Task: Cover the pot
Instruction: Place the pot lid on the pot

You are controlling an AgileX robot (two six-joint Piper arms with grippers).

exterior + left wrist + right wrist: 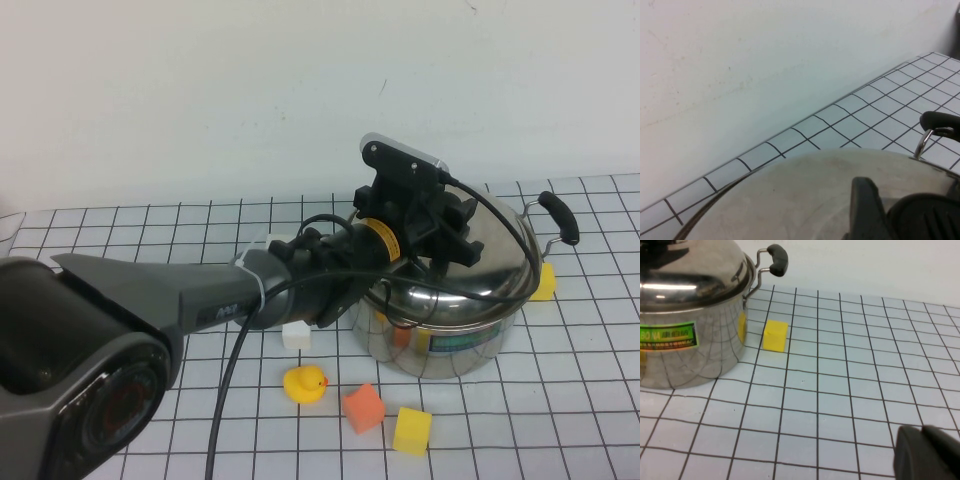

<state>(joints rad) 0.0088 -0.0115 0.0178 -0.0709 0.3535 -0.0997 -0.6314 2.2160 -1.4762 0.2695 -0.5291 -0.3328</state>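
Note:
The shiny steel pot (450,335) with a green label stands right of centre on the gridded table; it also shows in the right wrist view (685,340). The domed steel lid (500,255) sits on top of it. My left gripper (445,225) reaches over the pot and is shut on the lid's black knob (925,215); one finger (867,210) presses against the knob. The lid's dome (805,200) fills the lower part of the left wrist view. My right gripper (927,455) is shut and empty, low over the table to the pot's right, out of the high view.
A yellow duck (305,383), an orange cube and a yellow cube lie in front of the pot, and a white cube lies to its left. Another yellow cube (775,335) lies beside the pot under its black handle (560,215). A white wall stands behind.

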